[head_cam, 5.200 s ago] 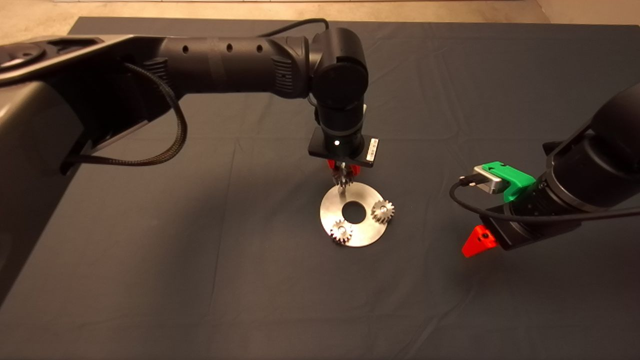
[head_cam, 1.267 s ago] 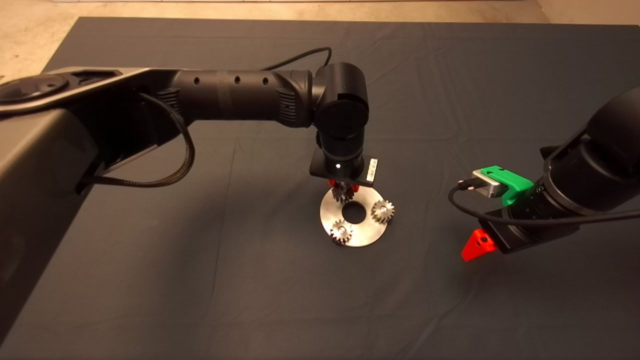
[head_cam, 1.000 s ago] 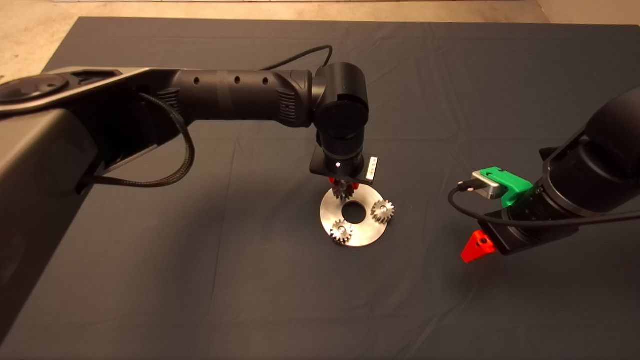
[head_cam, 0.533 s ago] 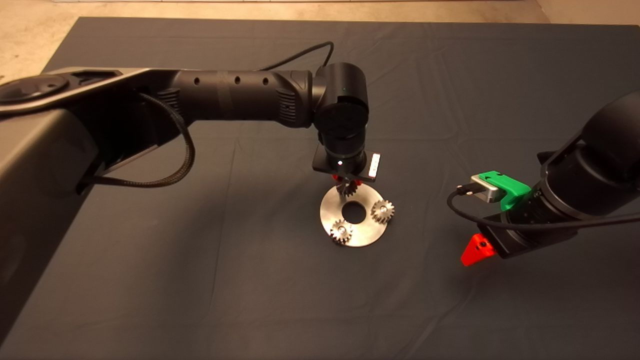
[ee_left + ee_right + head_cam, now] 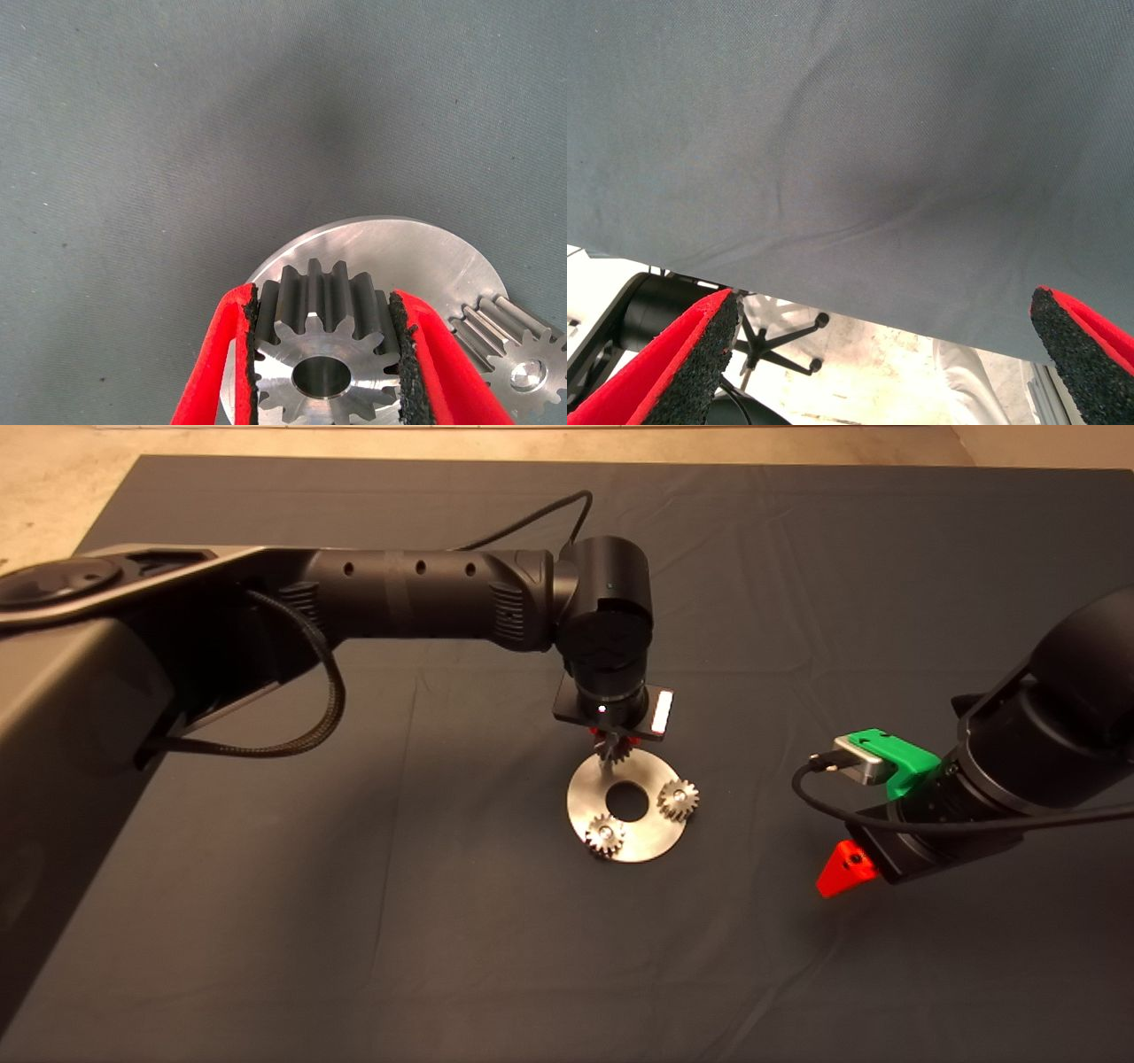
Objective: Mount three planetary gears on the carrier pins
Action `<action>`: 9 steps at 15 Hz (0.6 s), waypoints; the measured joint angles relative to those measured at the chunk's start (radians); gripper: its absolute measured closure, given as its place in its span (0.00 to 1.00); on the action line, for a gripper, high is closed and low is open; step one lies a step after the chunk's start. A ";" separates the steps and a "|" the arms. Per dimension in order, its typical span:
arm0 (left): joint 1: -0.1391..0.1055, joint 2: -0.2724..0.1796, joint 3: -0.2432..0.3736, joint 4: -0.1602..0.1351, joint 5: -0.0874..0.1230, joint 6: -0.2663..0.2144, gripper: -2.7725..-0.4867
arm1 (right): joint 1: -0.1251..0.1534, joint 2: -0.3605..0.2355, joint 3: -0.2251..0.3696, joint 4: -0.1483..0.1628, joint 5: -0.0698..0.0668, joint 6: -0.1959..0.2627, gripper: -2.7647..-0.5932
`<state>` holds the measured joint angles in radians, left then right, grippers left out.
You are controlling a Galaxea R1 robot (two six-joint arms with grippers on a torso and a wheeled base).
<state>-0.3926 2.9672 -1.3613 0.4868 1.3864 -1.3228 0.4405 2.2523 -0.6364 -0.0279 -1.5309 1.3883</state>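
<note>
Gripping gear (image 5: 324,354), left end effector (image 5: 324,367); no legible writing.

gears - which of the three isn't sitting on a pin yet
The gear clamped in the left gripper, over the far edge of the carrier disc. The other two gears already sit on their pins, untouched.

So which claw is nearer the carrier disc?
Left. The left claw holds a gear right above the disc; the right claw waits off to its right, open.
</note>
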 joint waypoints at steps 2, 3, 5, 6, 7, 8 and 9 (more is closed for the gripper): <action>0.005 0.000 0.005 0.014 0.002 0.000 0.89 | 0.000 0.000 0.000 0.000 0.000 0.000 0.14; 0.006 0.000 0.009 0.020 0.004 0.005 0.89 | 0.000 0.000 0.000 0.000 0.000 0.000 0.14; 0.007 0.000 0.013 0.026 0.006 0.011 0.89 | 0.000 0.000 0.000 0.000 0.000 0.000 0.14; 0.008 0.000 0.013 0.026 0.006 0.012 0.89 | 0.000 0.000 0.000 0.000 0.000 0.000 0.14; 0.008 0.000 0.013 0.026 0.007 0.012 0.89 | 0.000 0.000 0.000 0.000 0.000 0.000 0.14; 0.008 0.000 0.013 0.026 0.008 0.015 0.89 | 0.000 0.000 0.000 0.000 0.000 0.000 0.14; 0.007 0.000 0.013 0.026 0.014 0.015 0.89 | 0.000 0.000 0.000 0.000 0.000 0.000 0.14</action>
<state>-0.3853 2.9677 -1.3485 0.5128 1.4003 -1.3074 0.4402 2.2524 -0.6364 -0.0279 -1.5309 1.3883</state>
